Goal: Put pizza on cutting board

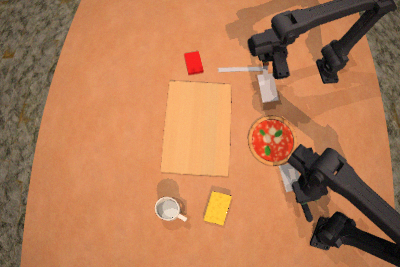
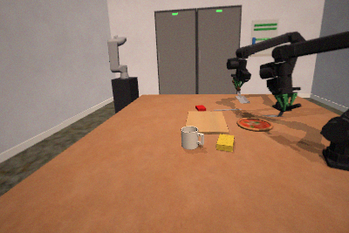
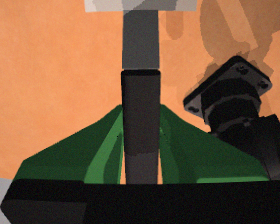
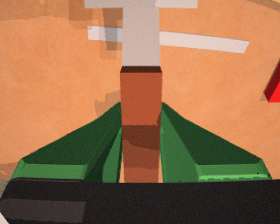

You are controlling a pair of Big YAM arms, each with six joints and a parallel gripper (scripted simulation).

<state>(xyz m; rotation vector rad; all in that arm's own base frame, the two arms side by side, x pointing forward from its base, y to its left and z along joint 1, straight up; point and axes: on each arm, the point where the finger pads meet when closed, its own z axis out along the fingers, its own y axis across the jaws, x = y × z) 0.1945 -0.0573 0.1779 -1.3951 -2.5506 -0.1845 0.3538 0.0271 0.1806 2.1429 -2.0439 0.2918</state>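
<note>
The pizza point(image 1: 273, 141) point(image 2: 255, 124) lies flat on the table, beside the cutting board point(image 1: 197, 127) point(image 2: 207, 120) and apart from it. My left gripper point(image 3: 141, 113) point(image 2: 285, 102) is shut on the dark handle of a turner. Its pale blade point(image 1: 288, 178) is close to the pizza's edge in the top view; I cannot tell if they touch. My right gripper point(image 4: 141, 111) point(image 2: 237, 86) is shut on the brown handle of the other turner. Its blade point(image 1: 268, 89) point(image 2: 242, 99) is held up beyond the pizza, clear of the board.
A white strip point(image 1: 240, 69) point(image 4: 206, 41) lies near the right turner. A red block point(image 1: 193, 63) point(image 2: 201, 107) lies beyond the board. A white mug point(image 1: 168, 209) point(image 2: 189, 138) and a yellow sponge point(image 1: 218, 208) point(image 2: 225, 142) stand on the board's other side.
</note>
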